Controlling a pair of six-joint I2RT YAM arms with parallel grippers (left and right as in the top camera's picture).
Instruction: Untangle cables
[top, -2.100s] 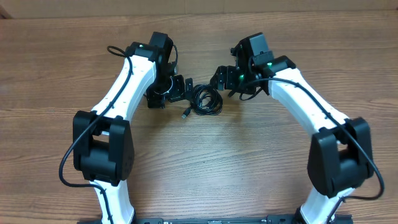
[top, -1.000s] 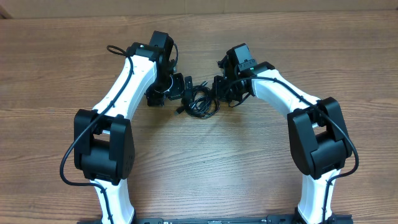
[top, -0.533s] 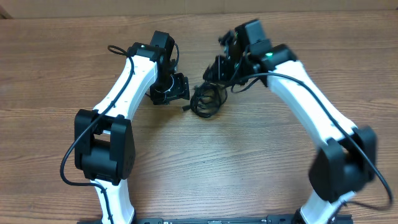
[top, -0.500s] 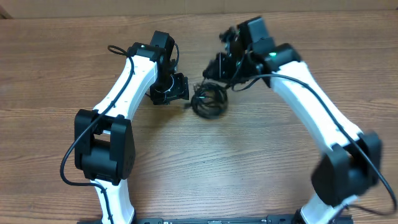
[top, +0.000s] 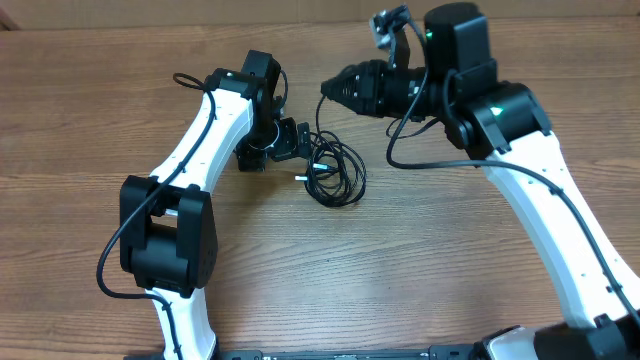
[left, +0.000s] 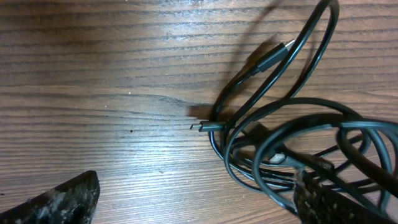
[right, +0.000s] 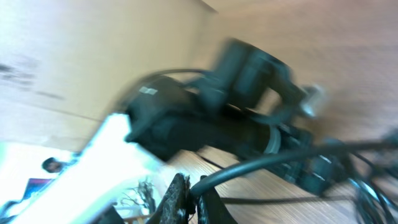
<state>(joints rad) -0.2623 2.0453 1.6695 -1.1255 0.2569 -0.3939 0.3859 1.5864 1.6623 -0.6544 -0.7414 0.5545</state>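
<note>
The left arm (top: 205, 130) reaches in over the wooden table (top: 400, 260). The left gripper (top: 302, 148) sits low over the wood at the left edge of the cables (top: 338, 175), with its jaws spread wide and nothing between them. In the left wrist view, one mottled finger (left: 59, 199) stands over bare wood. The other is over the outer loops of the bundle, but whether it touches them cannot be told.

The cables lie near the middle of the table as a loose, flattened coil of thin black loops. Its long axis runs from the far side of the table toward the near side, leaning slightly right at the near end. A small silvery-tipped plug (left: 205, 127) sticks out of the coil's left side, lying flat and pointing left toward the open jaws. A second plug (left: 270, 57) lies farther out on a wider loop, angled up and to the right in that view.

To the right and farther back, the right gripper (top: 328, 89) is raised above the table with its nose pointing left. Its fingers (right: 177, 199) are closed together. The right wrist view is blurred, but one black strand (right: 261, 163) seems to be pinched between the tips, running off toward the coil.
</note>
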